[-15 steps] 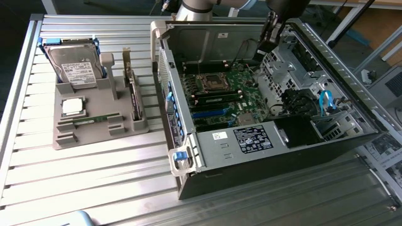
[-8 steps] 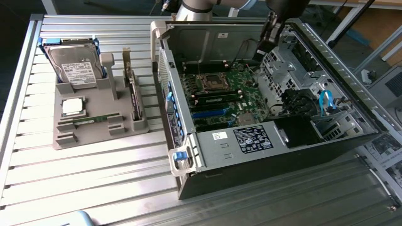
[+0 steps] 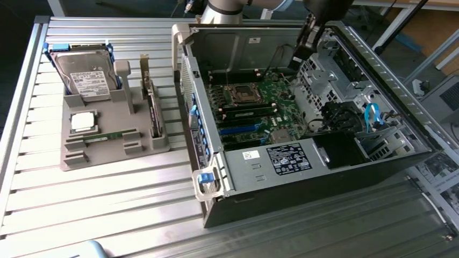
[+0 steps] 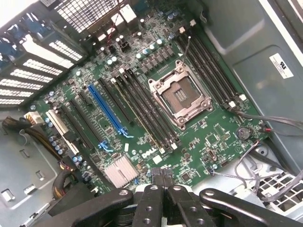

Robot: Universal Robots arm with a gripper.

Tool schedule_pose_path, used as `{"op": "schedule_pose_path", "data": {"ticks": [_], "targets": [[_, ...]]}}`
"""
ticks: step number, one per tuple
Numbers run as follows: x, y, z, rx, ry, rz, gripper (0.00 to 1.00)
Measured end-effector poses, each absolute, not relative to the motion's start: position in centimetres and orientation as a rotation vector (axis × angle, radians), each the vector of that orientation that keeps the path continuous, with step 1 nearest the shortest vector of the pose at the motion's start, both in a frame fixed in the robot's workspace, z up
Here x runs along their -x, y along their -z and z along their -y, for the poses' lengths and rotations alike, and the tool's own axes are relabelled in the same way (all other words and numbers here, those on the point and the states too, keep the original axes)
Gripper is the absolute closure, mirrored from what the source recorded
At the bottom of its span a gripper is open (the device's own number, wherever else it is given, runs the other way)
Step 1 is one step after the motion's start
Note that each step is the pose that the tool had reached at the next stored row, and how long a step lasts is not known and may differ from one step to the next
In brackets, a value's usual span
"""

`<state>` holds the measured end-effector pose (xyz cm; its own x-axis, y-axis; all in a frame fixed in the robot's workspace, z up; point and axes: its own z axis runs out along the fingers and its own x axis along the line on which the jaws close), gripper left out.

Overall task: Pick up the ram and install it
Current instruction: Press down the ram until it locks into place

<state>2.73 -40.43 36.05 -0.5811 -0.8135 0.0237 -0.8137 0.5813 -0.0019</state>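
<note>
You are looking down at the green motherboard (image 4: 142, 99) inside the grey metal computer case (image 4: 246, 52). Near its middle sits the empty square CPU socket with a silver metal frame (image 4: 180, 94). Long black memory slots (image 4: 142, 111) run on one side of the socket, and another group (image 4: 210, 71) runs on the other side. A long blue expansion slot (image 4: 108, 111) lies beside black ones. A small silver ribbed heatsink (image 4: 120, 170) stands close to your black claw (image 4: 163, 182), whose two fingers (image 4: 152, 177) are pressed together above the board edge, holding nothing.
</note>
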Motion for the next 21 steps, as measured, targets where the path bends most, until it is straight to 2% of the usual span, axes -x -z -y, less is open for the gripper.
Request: {"op": "schedule_pose_path", "data": {"ticks": [21], "targets": [[-2.62, -35.96, 40.37, -1.291, -0.018, 2.841, 0.89]]}}
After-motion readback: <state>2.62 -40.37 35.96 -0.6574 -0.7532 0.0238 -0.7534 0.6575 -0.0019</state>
